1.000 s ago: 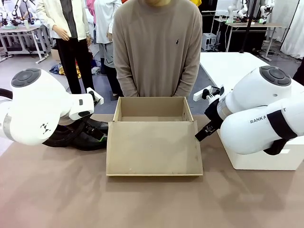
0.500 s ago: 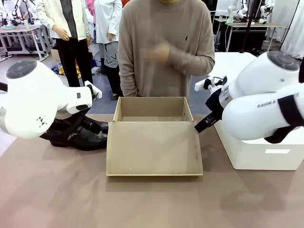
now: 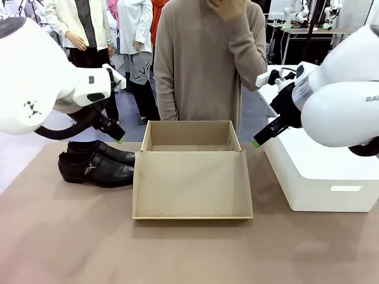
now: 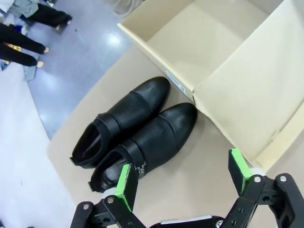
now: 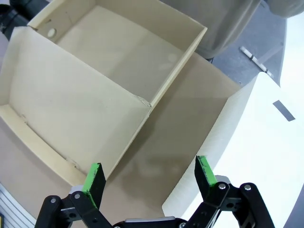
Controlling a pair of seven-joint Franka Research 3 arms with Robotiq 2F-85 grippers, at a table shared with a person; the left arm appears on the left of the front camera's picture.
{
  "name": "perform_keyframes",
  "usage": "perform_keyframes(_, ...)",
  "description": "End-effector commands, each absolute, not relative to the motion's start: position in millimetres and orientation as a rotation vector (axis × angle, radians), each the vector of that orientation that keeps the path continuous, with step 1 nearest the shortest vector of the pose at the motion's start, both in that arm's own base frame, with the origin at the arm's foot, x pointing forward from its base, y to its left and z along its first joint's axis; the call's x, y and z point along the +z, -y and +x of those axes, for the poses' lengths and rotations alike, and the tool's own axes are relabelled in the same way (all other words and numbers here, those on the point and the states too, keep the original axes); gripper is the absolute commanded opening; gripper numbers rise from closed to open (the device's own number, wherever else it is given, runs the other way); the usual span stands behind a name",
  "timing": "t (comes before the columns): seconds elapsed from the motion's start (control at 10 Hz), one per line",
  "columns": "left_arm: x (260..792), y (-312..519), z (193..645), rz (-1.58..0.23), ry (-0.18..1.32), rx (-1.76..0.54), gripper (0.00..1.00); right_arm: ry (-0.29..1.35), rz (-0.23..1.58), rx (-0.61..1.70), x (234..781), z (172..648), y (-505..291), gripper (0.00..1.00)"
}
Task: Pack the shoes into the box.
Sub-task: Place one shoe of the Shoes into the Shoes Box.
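Note:
The shoes (image 3: 96,166), a glossy black pair with a side strap and buckle, lie side by side on the table, toes touching the left side of the box (image 3: 190,184). The box is tan cardboard and empty, with its lid flap lying open toward me. My left gripper (image 3: 117,136) hovers open above the shoes and a little behind them. In the left wrist view the shoes (image 4: 137,127) lie below the open left gripper (image 4: 183,176), beside the box (image 4: 228,66). My right gripper (image 3: 257,142) hangs open above the table, right of the box's right rear corner. The right wrist view has the open right gripper (image 5: 149,173) over the bare table beside the box (image 5: 95,90).
A larger white box (image 3: 323,171) stands on the table to the right of the cardboard one; its white box top (image 5: 266,156) also fills the right of the right wrist view. A person (image 3: 207,65) stands at the far edge behind the box, one hand raised to the face.
Both arms have risen and drawn back from the table. The left arm no longer covers the shoes. The person's hand has gone up to the face.

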State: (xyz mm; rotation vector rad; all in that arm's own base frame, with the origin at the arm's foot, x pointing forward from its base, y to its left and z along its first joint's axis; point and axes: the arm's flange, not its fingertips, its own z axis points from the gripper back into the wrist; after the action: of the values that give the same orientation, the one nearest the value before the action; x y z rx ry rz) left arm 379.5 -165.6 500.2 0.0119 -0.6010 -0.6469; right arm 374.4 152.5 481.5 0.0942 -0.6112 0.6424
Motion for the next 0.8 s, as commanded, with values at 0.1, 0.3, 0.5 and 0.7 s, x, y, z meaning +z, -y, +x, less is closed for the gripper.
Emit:
perform_keyframes(0.1,508.5,159.3,370.1,0.043,0.585,-0.694,1.0,0.603,0.16,0.717,495.6,365.6,-137.3,1.0)
perform_keyframes(0.3,513.6,146.0,359.4,-0.026,0.623,-0.858,1.0,0.649,0.23,0.807,505.0,350.9,-123.0,1.0)
perform_keyframes(0.5,518.9,127.5,355.3,-0.077,0.645,-0.956,1.0,0.687,0.298,0.915,511.8,339.4,-109.2,1.0)
perform_keyframes(0.7,525.8,106.3,349.0,-0.192,0.673,-1.046,1.0,0.729,0.36,0.987,511.7,337.9,-94.7,1.0)
